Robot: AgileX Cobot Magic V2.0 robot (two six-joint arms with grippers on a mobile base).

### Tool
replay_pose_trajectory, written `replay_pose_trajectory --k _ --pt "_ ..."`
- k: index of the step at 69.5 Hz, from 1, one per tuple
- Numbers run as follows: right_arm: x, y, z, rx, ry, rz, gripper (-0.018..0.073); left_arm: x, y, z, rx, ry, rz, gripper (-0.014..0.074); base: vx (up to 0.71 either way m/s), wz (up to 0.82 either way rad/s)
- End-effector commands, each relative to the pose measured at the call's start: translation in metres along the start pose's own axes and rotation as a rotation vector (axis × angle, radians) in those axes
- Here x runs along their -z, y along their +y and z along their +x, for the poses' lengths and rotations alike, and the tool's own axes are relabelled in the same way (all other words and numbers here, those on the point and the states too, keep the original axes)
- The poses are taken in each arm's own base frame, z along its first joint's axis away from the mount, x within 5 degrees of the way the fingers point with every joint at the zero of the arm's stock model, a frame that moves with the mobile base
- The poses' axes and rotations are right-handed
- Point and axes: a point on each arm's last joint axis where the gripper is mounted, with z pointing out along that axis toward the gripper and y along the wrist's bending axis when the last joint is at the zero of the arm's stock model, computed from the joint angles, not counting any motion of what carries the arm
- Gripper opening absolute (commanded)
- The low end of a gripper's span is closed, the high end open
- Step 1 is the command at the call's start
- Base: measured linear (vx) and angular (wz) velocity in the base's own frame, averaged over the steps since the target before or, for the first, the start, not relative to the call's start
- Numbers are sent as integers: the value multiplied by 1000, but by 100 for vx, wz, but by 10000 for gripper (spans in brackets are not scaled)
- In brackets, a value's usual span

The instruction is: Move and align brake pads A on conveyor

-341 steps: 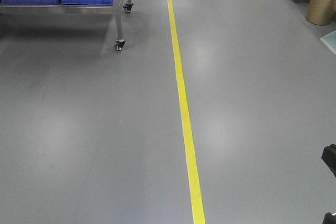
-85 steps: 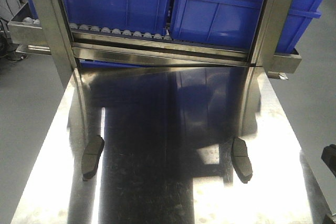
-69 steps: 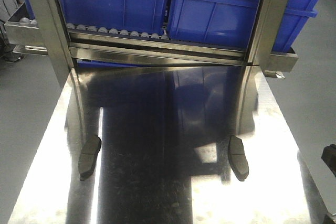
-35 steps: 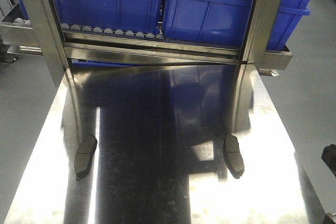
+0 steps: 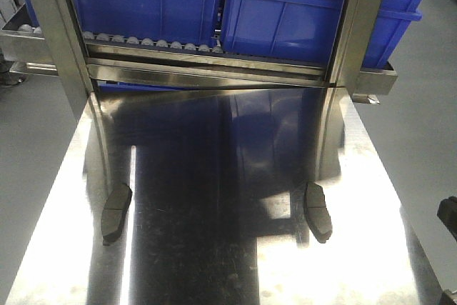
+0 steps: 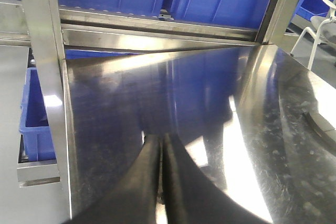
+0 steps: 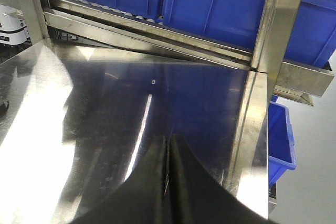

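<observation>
1. Steel tabletop (image 5: 214,262), shiny. It carries both pads, which show whole in the front view only: left brake pad (image 5: 116,213) and right brake pad (image 5: 318,211). Each lies flat, short end toward the rack.
2. Wrist views show neither pad whole, but they show the grippers, of which the front view shows only the right one, at its edge. Left gripper (image 6: 160,141) has black fingers pressed together, only a thin seam between them, nothing held. Right gripper (image 7: 169,139) is the same.
3. Left wrist alone shows a low blue bin (image 6: 34,124) past the table's left edge. Right wrist alone shows a second blue bin (image 7: 281,140) past the right edge.
4. Edges: each pad sits nearer its own side edge than the other pad, with wide bare steel between them. The far edge meets the rack: steel uprights (image 5: 50,26), roller row (image 5: 143,39), blue crates (image 5: 143,1) above. Grey floor on both sides.
5. Versus 0.5 s ago: framing and pads practically unchanged. At 1.2 s ago, table and pads sat further right in frame. At 4.9 s ago, mostly floor with a yellow line, and a wheeled rack with blue crates.
</observation>
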Motion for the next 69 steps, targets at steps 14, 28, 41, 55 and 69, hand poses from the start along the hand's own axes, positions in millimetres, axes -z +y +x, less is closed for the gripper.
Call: replay_pose_trajectory --k 14,28,41,55,69 --pt "3 -1 -16 10 -95 13 -6 2 -3 -13 -4 -83 31 136 0 0" --pt "3 -1 -16 10 -95 13 -6 2 -3 -13 -4 -83 31 601 0 0" --pt "3 -1 -16 10 -95 13 -6 2 -4 -14 16 -86 43 727 0 0" --pt "3 -1 -16 10 -95 13 -6 -21 -6 -9 53 54 16 679 0 0" --pt "3 -1 -16 10 -95 13 -6 -66 -12 -23 65 248 -54 660 0 0"
